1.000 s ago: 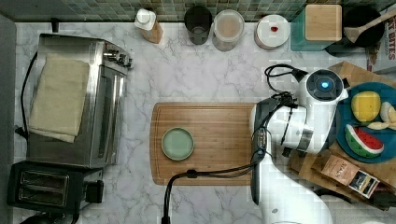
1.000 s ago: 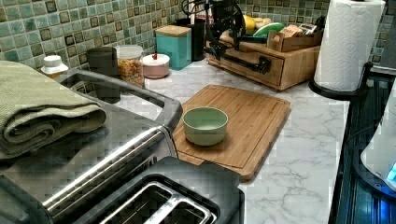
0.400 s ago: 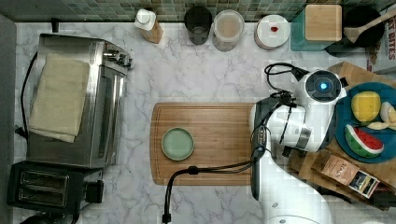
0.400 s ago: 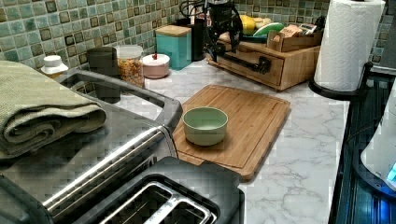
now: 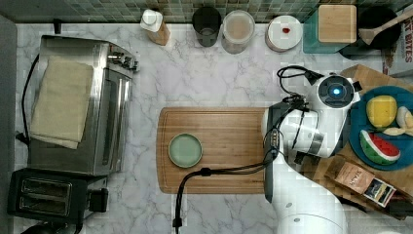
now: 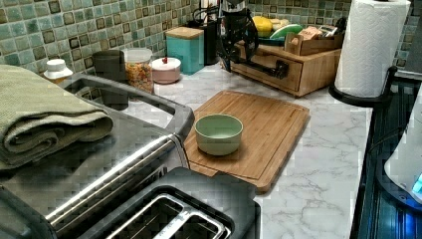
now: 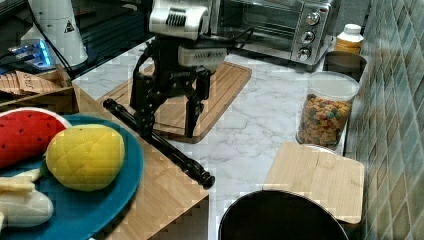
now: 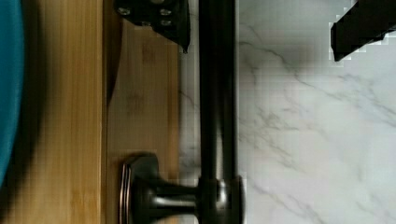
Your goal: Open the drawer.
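Gripper [image 7: 168, 127]: right view, fingers spread wide, one each side of the black bar handle [image 7: 165, 146], gripping nothing.
Drawer [image 6: 271, 67]: left view, in the wooden box at the back of the marble surface [image 6: 318, 164], beyond the cutting board [image 6: 259, 127].
Wrist view: handle [image 8: 216, 93] between the parted fingers [image 8: 159, 16], untouched.

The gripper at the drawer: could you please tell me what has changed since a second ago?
The gripper has come down, its open fingers now straddling the black handle without closing. The drawer is still shut; the green bowl and cutting board stayed put.
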You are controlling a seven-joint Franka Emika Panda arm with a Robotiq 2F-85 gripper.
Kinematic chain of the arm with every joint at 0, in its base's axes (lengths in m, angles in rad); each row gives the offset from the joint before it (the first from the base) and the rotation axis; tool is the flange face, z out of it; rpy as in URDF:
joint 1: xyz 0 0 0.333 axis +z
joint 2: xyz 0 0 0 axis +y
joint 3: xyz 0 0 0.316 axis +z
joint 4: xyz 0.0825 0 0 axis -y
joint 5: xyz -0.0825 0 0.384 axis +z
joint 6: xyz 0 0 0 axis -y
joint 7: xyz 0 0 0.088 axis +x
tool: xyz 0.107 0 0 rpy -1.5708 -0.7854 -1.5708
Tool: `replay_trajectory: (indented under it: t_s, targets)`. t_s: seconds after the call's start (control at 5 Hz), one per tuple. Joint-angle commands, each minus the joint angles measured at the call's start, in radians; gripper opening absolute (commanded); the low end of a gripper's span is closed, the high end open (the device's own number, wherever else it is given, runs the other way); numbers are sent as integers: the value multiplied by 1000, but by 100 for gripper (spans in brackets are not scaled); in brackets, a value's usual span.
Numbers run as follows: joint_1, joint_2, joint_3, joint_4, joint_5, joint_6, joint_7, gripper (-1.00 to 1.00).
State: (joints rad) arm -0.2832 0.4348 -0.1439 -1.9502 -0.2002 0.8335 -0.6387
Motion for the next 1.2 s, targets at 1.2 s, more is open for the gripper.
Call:
replay_trajectory:
  t_s: [1.2]
  targets:
    - [97,22,105,63,173,-75,164,100]
